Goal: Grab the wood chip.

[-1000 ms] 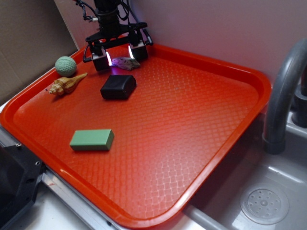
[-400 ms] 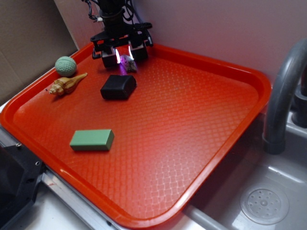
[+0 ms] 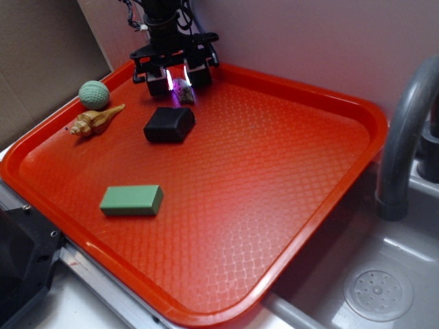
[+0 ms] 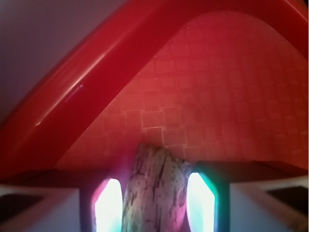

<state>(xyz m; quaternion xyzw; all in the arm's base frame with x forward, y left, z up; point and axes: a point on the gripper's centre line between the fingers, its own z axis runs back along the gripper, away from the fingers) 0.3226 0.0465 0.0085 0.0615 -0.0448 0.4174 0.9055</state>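
- Since a second ago the tool has narrowed from a wide spread to a tight hold on the wood chip, and the chip has turned from lying crosswise to sitting endwise between the glowing pads; almost nothing differs from the frame just before this one.
- Red tray: textured floor with a raised rim, lying below the tool and stretching away in front of it; the tool hangs over its far corner, close to the back rim.
- Sink: grey, well off to one side of the tool, past the tray's edge, with a round drain cover.
- Faucet: grey curved pipe rising beside the sink, far from the tool.
- Tool, wrist view: two lit pads, one on each side of the chip, both pressed close against it; a square-patterned tray floor and slanting rim show beyond.
- Green block: rectangular, flat on the tray, well apart from the tool, toward the near edge.
- Black block: rounded, just in front of the tool, apart from the chip.
- Seashell: tan spiral with a pointed tip, off to the tool's side, next to the ball.
- Green ball: knitted look, near the tray's rim, beside the tool.
- Wood chip, wrist view: rough, streaked tan-brown, held between the pads; whether it touches the tray cannot be told.
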